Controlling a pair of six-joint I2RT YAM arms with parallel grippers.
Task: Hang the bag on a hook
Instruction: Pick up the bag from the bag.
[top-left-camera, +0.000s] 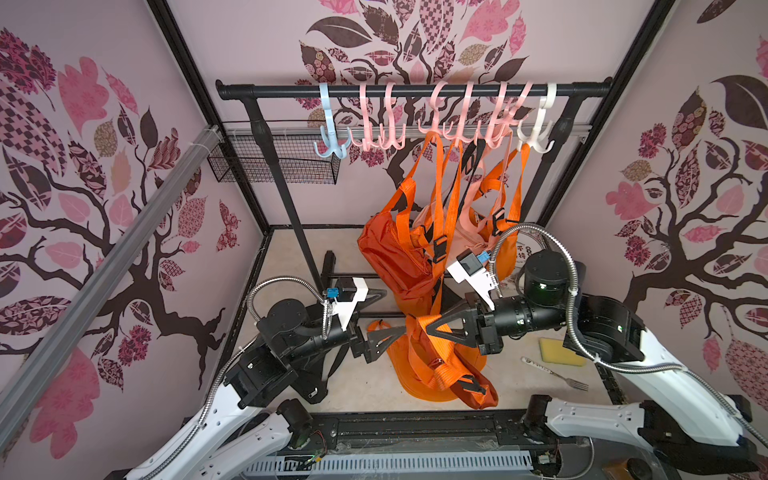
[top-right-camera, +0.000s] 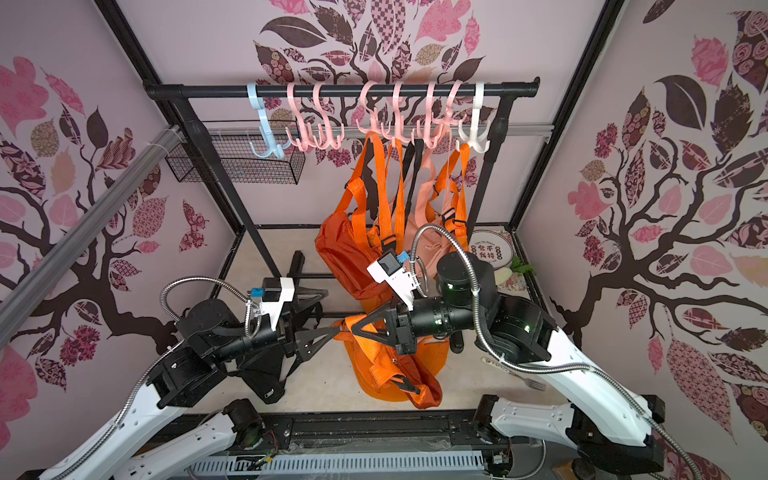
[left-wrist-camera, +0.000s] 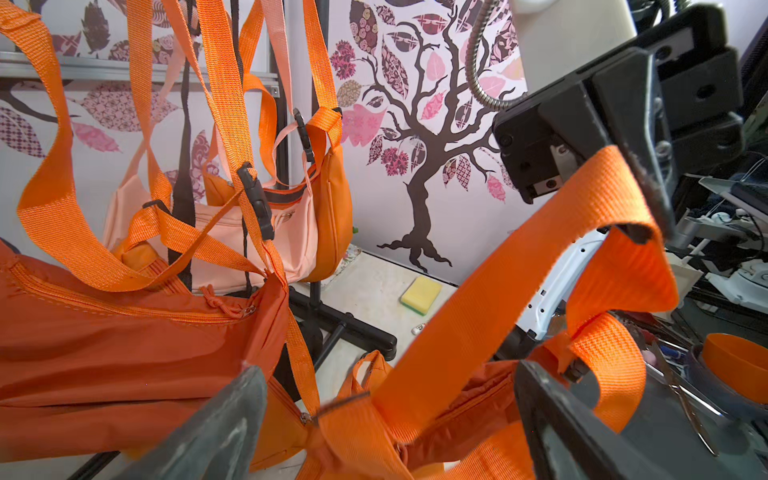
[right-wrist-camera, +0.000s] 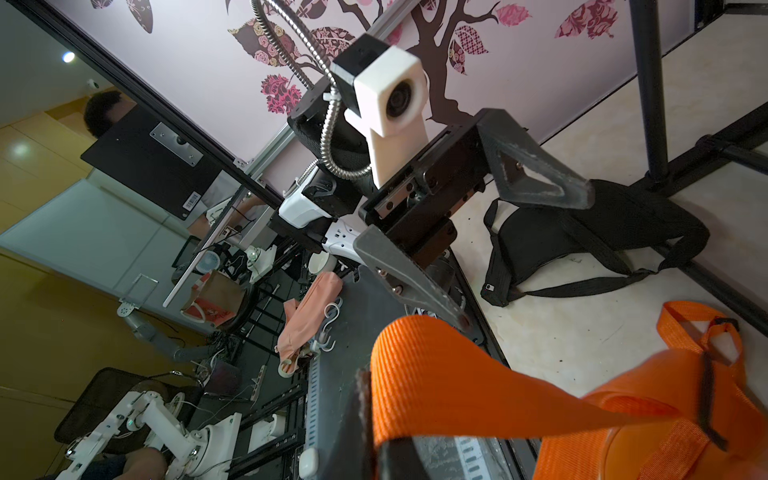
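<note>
An orange bag (top-left-camera: 451, 376) lies crumpled on the floor in both top views. My right gripper (top-left-camera: 429, 327) is shut on its orange strap (right-wrist-camera: 436, 386), holding a loop of it up above the bag. My left gripper (top-left-camera: 395, 311) is open just left of that loop, and in the left wrist view the strap (left-wrist-camera: 498, 291) runs across between its fingers (left-wrist-camera: 232, 419) without touching them. On the black rail (top-left-camera: 415, 89), a blue hook (top-left-camera: 330, 145) and two pink hooks (top-left-camera: 376, 139) hang free. The hooks further right carry hanging bags (top-left-camera: 395, 249).
A black bag (right-wrist-camera: 582, 232) lies on the floor under my left arm by the rack's base. A yellow sponge (top-left-camera: 561, 351) and a fork (top-left-camera: 559, 374) lie front right. A wire basket (top-left-camera: 282, 162) hangs at the back left, and the rack's slanted pole (top-left-camera: 286, 187) stands beside it.
</note>
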